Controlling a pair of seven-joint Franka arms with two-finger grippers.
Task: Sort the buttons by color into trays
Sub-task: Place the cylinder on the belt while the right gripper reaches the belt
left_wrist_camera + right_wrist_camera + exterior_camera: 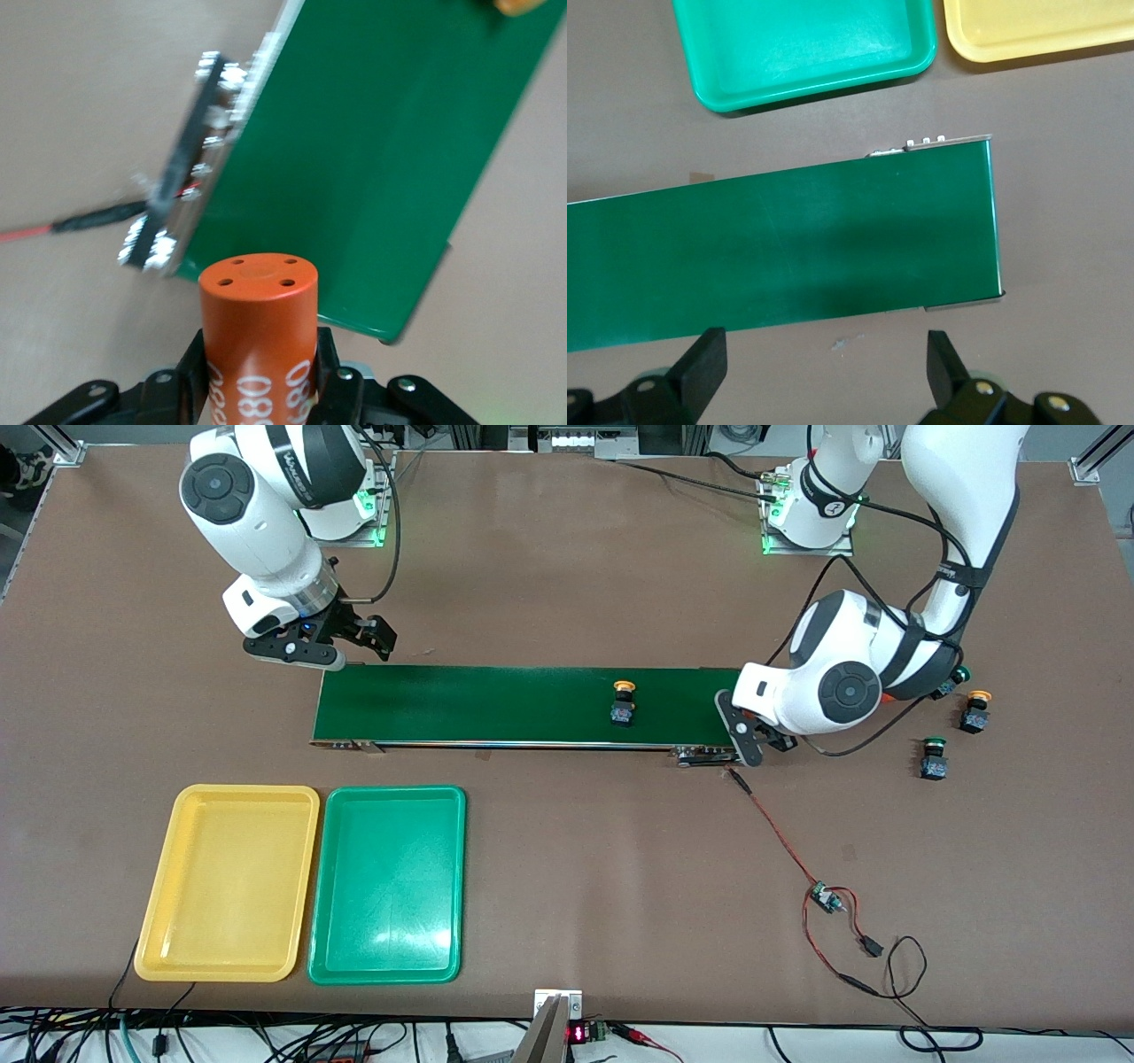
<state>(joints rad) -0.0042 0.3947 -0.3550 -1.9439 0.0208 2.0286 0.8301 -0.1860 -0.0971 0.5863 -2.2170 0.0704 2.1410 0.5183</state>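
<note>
Trays yellow (228,883) and green (387,885) hold nothing; buttons (624,703) lie elsewhere.

My left gripper (259,390) clamps an orange cylinder (258,329) upright above the dark green conveyor belt's (372,159) end.

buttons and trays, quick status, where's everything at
Left gripper shut on orange cylinder at conveyor belt end. Right gripper open over the belt's other end. One yellow button on belt. Yellow tray, green tray hold nothing.
</note>
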